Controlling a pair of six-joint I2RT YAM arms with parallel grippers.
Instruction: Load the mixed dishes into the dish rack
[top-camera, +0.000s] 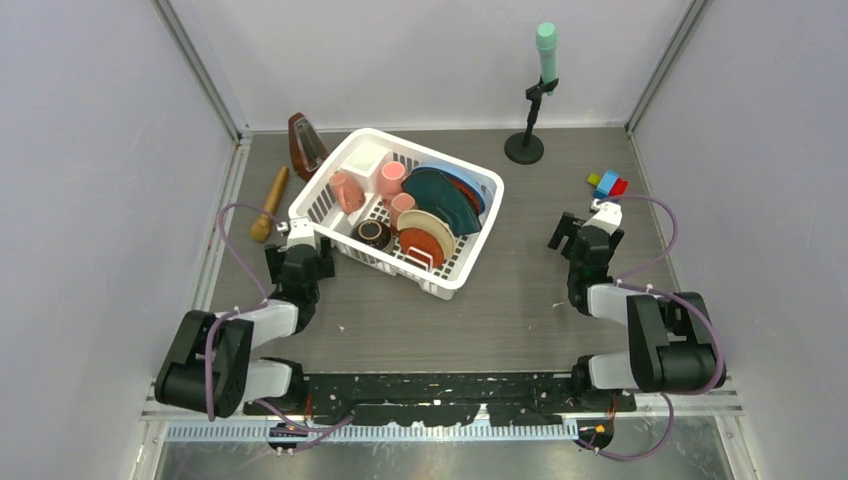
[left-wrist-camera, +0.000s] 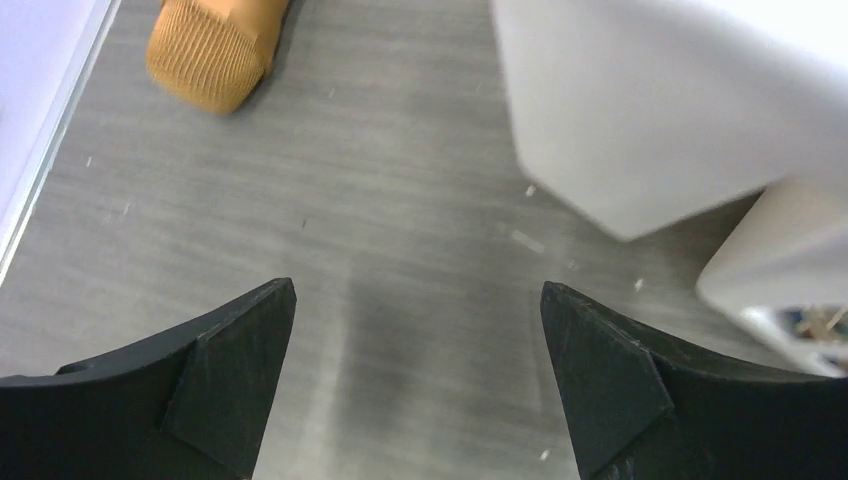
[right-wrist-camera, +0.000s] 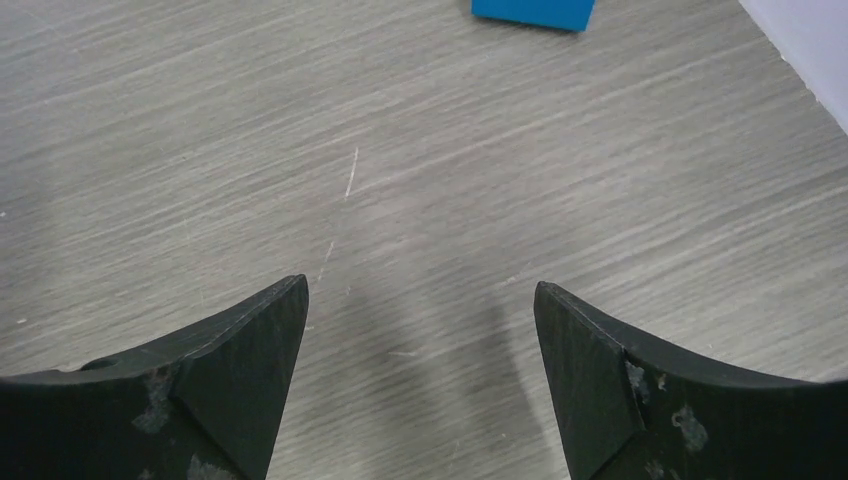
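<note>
Top external: mixed dishes (top-camera: 440, 198) all sit inside dish rack (top-camera: 392, 263). Left tool (left-wrist-camera: 418, 300), right tool (right-wrist-camera: 420, 295) apart, empty. Loading looks finished; next, withdraw.

The dish rack (top-camera: 420, 275) flanks left jaws; open table (top-camera: 520, 300) rightward.

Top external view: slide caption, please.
Mixed dishes fill the dish rack; left gripper and right gripper open, empty.

The top camera overlooks the whole table (top-camera: 520, 310) from behind, both wrist cameras face it closely, the left catching the dish rack (left-wrist-camera: 650, 100).
</note>
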